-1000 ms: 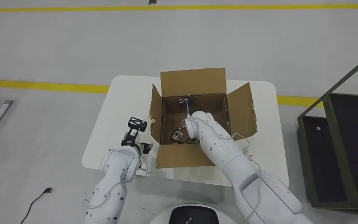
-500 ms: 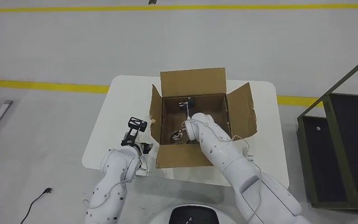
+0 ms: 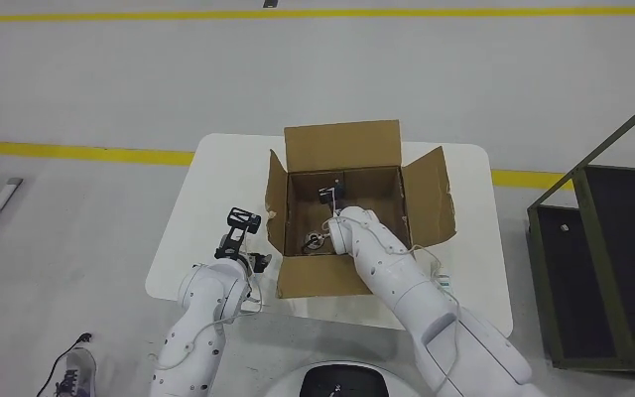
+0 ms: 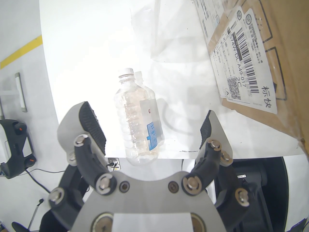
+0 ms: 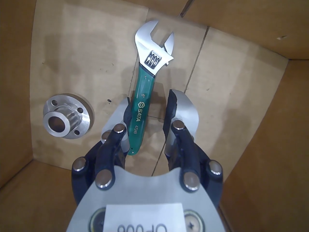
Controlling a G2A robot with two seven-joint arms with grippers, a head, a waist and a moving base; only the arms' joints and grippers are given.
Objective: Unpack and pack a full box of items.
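Hovering at 9 o'clock of the box [image 3: 342, 144], the left gripper's [image 4: 148, 117] open fingers [image 4: 93, 124] frame the bottle [image 4: 138, 119] lying on the desk [image 4: 91, 37], while inside the right gripper's [image 5: 150, 100] parted fingers [image 5: 170, 112] straddle the wrench [image 5: 144, 90] handle, likely to lift it out.

**Around the work area**

A white table [image 3: 218, 169] with rounded corners stands on a pale grey floor. Two yellow floor lines cross behind it, one near [image 3: 99, 154] and one farther off [image 3: 298, 14]. A dark green metal rack [image 3: 585, 268] stands beside the table. A black cable with a plug [image 3: 69, 347] lies on the floor, as does a black handheld controller [image 4: 14, 143] with orange buttons.
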